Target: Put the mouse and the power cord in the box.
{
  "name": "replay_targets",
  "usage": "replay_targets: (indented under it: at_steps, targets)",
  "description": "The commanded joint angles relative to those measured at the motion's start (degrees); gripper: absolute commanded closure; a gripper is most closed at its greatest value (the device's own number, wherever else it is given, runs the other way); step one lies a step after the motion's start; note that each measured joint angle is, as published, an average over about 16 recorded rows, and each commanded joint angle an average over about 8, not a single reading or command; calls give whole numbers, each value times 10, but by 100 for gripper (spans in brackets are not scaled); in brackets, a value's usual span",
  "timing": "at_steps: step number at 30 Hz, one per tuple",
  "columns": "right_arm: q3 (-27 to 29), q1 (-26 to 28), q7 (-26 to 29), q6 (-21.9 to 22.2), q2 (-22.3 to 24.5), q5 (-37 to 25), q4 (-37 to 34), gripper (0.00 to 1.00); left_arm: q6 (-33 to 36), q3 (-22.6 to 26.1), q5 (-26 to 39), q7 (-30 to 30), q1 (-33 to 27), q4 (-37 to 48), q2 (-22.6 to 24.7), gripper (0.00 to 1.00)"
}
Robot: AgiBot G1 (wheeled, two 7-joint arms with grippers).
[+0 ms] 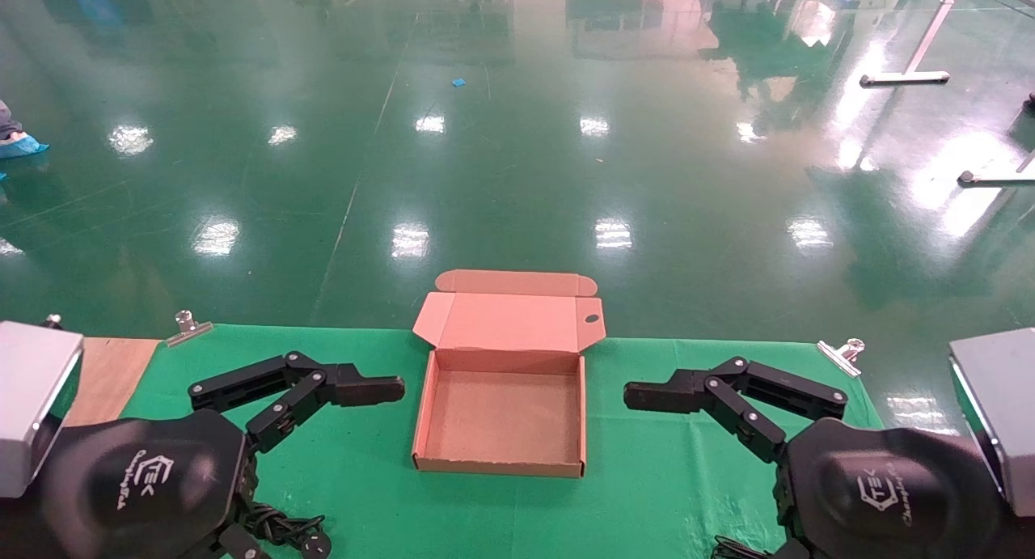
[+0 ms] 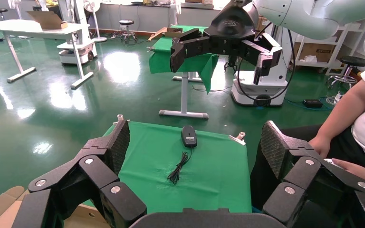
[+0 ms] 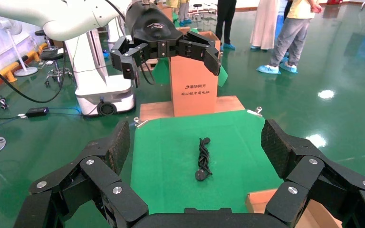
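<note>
We see the mouse (image 2: 188,136) at centre frame in the left wrist view, the power cord (image 3: 203,159) likewise in the right's, the box (image 1: 501,417) open between wide, empty left gripper (image 1: 344,409) and right gripper (image 1: 687,413); trailing cables might snag its walls.

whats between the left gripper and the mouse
Only bare green cloth lies between the open left gripper and the mouse, plus the mouse's own thin cable, as the left wrist view shows.
</note>
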Motion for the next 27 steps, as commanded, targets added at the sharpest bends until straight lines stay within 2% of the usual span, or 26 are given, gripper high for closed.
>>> replay_targets:
  at_steps: [1, 27]
  targets:
    - [0, 0, 0, 0, 0, 0, 0, 0, 0, 0, 0, 0, 0, 0, 0, 0]
    - [0, 0, 0, 0, 0, 0, 0, 0, 0, 0, 0, 0, 0, 0, 0, 0]
